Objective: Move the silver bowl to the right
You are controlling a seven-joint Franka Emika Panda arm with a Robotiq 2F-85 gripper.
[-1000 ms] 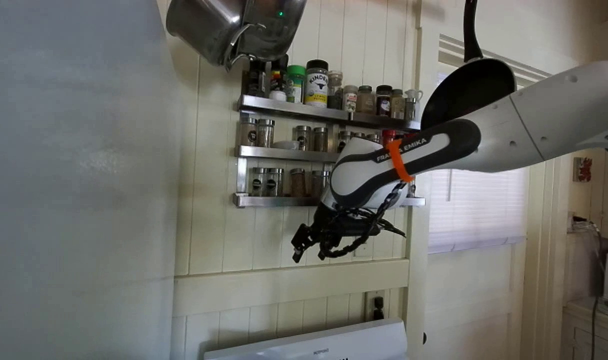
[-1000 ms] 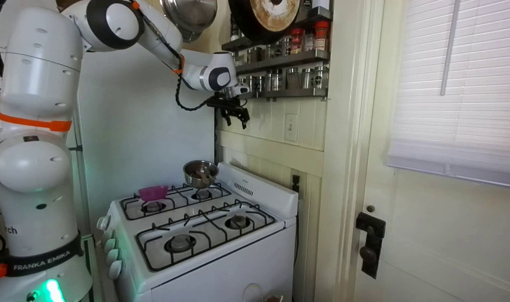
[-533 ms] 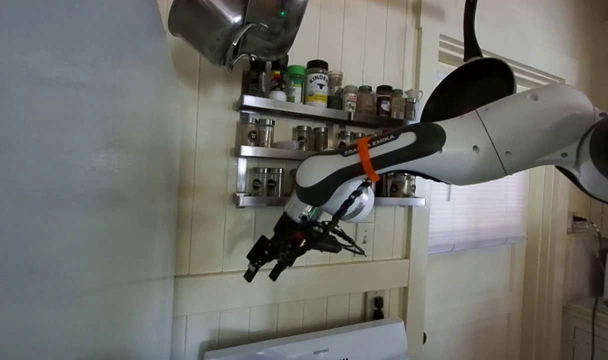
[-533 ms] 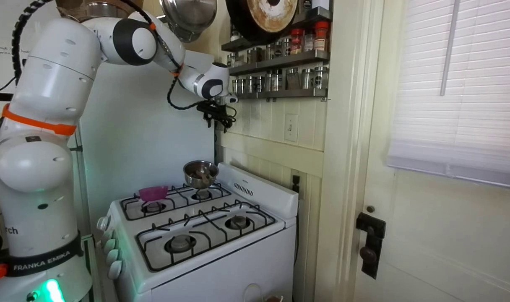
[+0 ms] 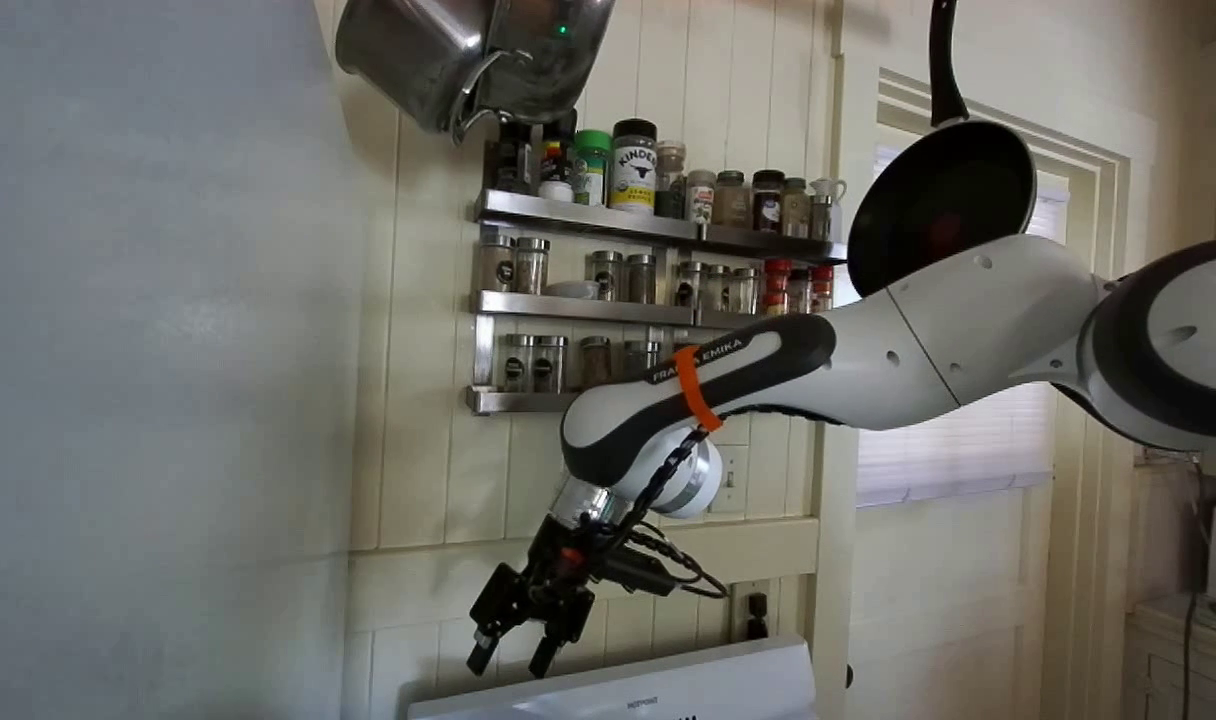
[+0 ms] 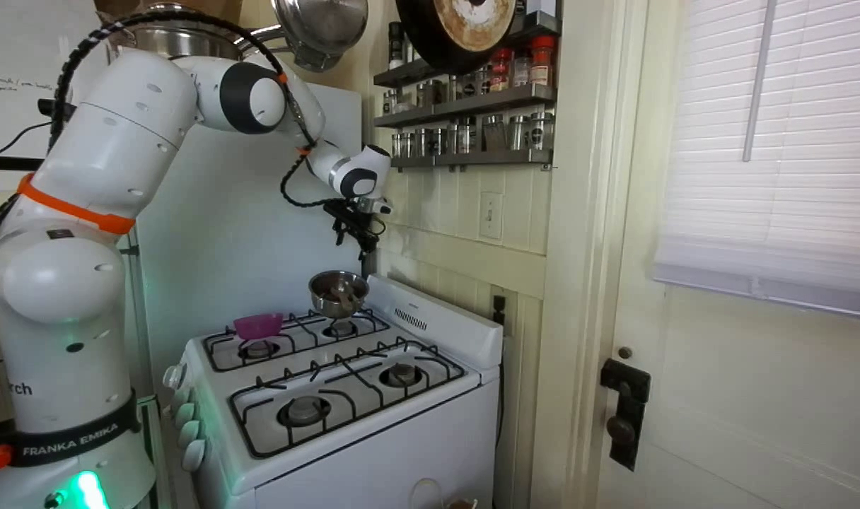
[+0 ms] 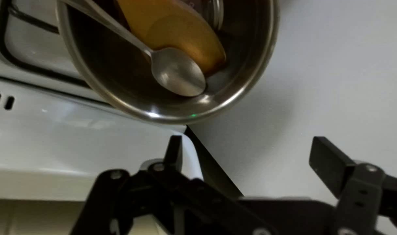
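The silver bowl (image 6: pixel 326 307) stands on the far back burner, close to the stove's back panel and the fridge side. In the wrist view the bowl (image 7: pixel 108 80) fills the top middle, cut off by the frame's edge. A metal spoon (image 7: pixel 178 72) and a yellow-brown object (image 7: pixel 182 31) lie in it. My gripper (image 6: pixel 353 246) is above the bowl, apart from it. In the wrist view its fingers (image 7: pixel 247 143) are wide apart with nothing between them. The gripper also shows in an exterior view (image 5: pixel 511 662), where the bowl is out of view.
A pink bowl (image 6: pixel 259 326) sits on the front burner beside the fridge (image 6: pixel 253 212). The stove (image 6: pixel 373 452) has black grates and a raised back panel (image 6: pixel 437 311). Spice shelves (image 6: pixel 472 157) and hanging pans (image 6: pixel 465 28) are on the wall above.
The arm has reached forward and my gripper has come down toward the silver bowl, moving left in both exterior views. The bowl and the pink bowl have not moved.
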